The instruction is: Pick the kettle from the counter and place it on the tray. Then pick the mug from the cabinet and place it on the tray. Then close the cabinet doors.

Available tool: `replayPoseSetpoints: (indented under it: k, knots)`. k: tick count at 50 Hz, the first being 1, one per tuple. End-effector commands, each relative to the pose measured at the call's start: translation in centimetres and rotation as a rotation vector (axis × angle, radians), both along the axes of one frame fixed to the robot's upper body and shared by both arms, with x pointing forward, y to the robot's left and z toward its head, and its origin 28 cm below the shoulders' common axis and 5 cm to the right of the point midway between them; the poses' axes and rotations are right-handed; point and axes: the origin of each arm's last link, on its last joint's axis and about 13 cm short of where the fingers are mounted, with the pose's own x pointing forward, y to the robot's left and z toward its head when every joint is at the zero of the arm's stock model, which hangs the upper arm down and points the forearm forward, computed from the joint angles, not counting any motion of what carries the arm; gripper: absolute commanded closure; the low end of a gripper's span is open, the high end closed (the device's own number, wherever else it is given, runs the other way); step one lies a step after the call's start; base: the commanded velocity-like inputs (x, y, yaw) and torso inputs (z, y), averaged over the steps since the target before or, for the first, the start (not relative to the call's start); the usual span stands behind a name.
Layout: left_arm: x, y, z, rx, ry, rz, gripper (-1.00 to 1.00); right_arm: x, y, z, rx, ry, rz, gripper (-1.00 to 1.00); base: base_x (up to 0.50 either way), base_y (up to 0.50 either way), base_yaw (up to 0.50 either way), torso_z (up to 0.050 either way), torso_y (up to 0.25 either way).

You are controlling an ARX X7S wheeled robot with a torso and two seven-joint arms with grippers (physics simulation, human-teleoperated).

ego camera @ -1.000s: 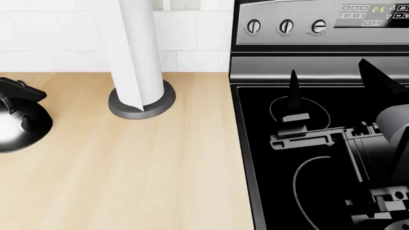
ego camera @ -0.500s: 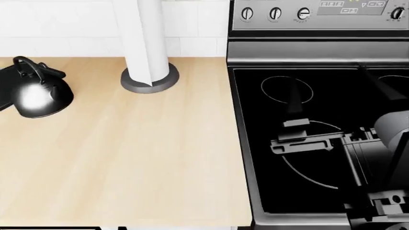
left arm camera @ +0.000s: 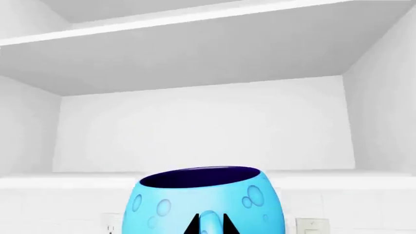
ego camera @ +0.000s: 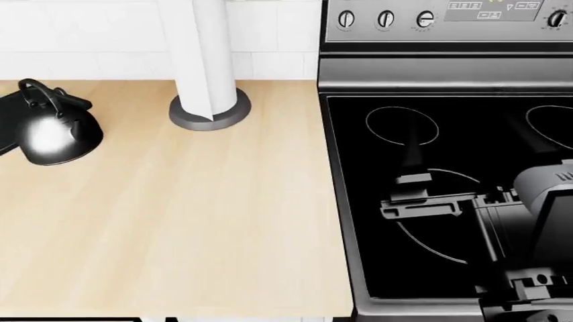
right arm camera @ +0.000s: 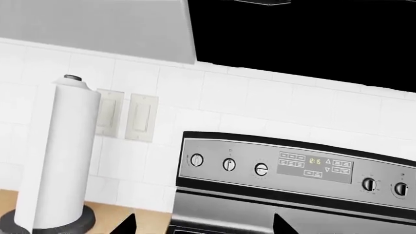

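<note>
The blue spotted mug (left arm camera: 169, 204) fills the near part of the left wrist view, in front of the open white cabinet (left arm camera: 208, 131). My left gripper (left arm camera: 209, 225) is shut on the mug's handle, a black fingertip (left arm camera: 192, 227) on each side. The shiny dark kettle (ego camera: 56, 133) stands upright at the far left of the beige counter (ego camera: 179, 221), against a black piece at the picture's edge that may be the tray (ego camera: 5, 127). My right gripper (ego camera: 470, 144) hangs open over the stovetop, holding nothing; its fingers also show wide apart around (right arm camera: 204, 226).
A paper towel roll (ego camera: 206, 60) on a grey base stands at the back of the counter, also showing as the roll (right arm camera: 58, 151). The black glass stovetop (ego camera: 501, 268) with its knob panel (right arm camera: 293, 168) lies to the right. Wall switches (right arm camera: 130, 117) sit on the tiles.
The head view tilted down and shifted left a second ago, bringing the whole kettle into sight. Since then the right arm has drawn slightly back over the stovetop.
</note>
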Motion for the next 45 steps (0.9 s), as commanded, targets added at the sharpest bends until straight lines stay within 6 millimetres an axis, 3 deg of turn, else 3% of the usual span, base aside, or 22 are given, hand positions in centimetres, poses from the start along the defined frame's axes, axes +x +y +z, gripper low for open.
replayPoseSetpoints:
  k: [1, 6, 12, 45]
  knots:
    - [-2.5, 0.1, -8.2, 0.061, 0.062, -0.008, 1.00, 0.3, 0.0, -0.6, 0.005, 0.015, -0.003, -1.00, 0.00, 0.00, 0.00, 0.000, 0.000]
    - [-2.5, 0.2, -11.4, 0.062, 0.120, -0.029, 1.00, 0.4, -0.1, -0.7, 0.006, 0.018, -0.006, -1.00, 0.00, 0.00, 0.00, 0.000, 0.000]
    - [-2.0, 0.5, -13.2, 0.061, 0.161, -0.033, 1.00, 0.6, 0.0, -0.9, -0.013, 0.014, -0.023, -1.00, 0.00, 0.01, 0.00, 0.000, 0.000]
    - [-1.1, 0.4, -14.0, 0.085, 0.195, -0.046, 1.00, 0.8, 0.3, -1.3, -0.049, 0.009, -0.037, -1.00, 0.00, 0.49, 0.00, 0.000, 0.000]
